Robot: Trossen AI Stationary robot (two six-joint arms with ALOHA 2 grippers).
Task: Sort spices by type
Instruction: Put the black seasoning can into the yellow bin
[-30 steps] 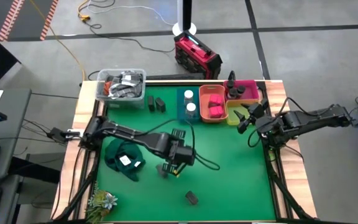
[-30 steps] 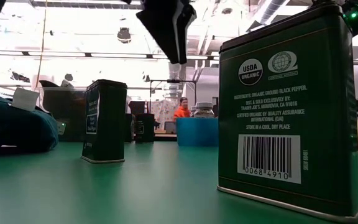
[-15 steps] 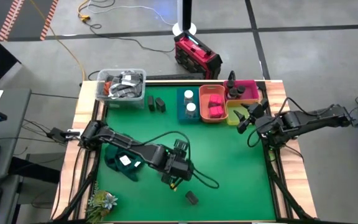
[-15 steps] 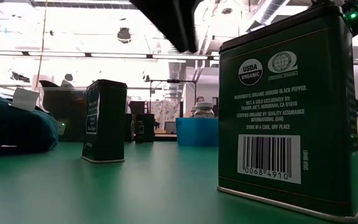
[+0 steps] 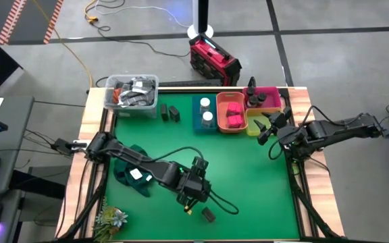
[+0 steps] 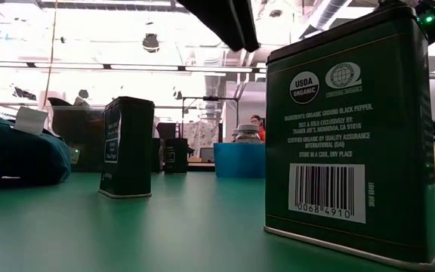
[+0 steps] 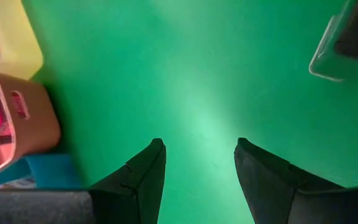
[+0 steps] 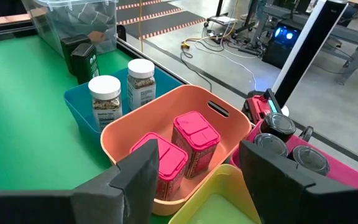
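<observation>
The spices are mostly gathered in bins along the upper middle of the high view: two white-capped jars stand in a blue bin, two red-pink boxes sit in an orange bin, and dark round jars fill a pink bin, with a yellow bin just below it. Two dark rectangular tins stand upright on the green mat just left of the blue bin, and one more dark tin stands alone near the lower centre of the frame. In the low view that near tin looms at the right, its label reading organic ground black pepper, while another dark tin stands upright at left of centre. The left gripper hangs well above the mat just up and left of the lone tin, apart from it; in its wrist view its fingers stand parted with only green mat between them. The right gripper waits at the right side of the frame over the yellow bin's edge, jaws apart and empty. At the left lie a dark green cloth with a white label and, in the upper left corner of the table, a clear plastic tub of grey clutter.
</observation>
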